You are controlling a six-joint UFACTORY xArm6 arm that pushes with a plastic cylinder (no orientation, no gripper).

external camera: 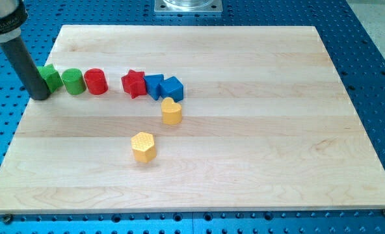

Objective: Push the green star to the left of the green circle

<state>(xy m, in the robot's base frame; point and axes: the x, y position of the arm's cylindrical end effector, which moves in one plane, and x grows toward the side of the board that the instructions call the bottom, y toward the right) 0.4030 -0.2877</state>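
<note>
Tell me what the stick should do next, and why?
Probably nothing more than a small pull-back toward the view's left. My tip sits against the green star, and the star already lies left of the green circle, nearly touching it. Pushing further might knock the circle into the red cylinder.

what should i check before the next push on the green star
1. My tip is at the green star, on its left: ok.
2. Green star sits left of the green circle: ok.
3. Star and circle touching or apart: cannot tell.
4. Red cylinder stands right of the circle, out of the way: ok.
5. Star is on the board, near its left edge: ok.
</note>
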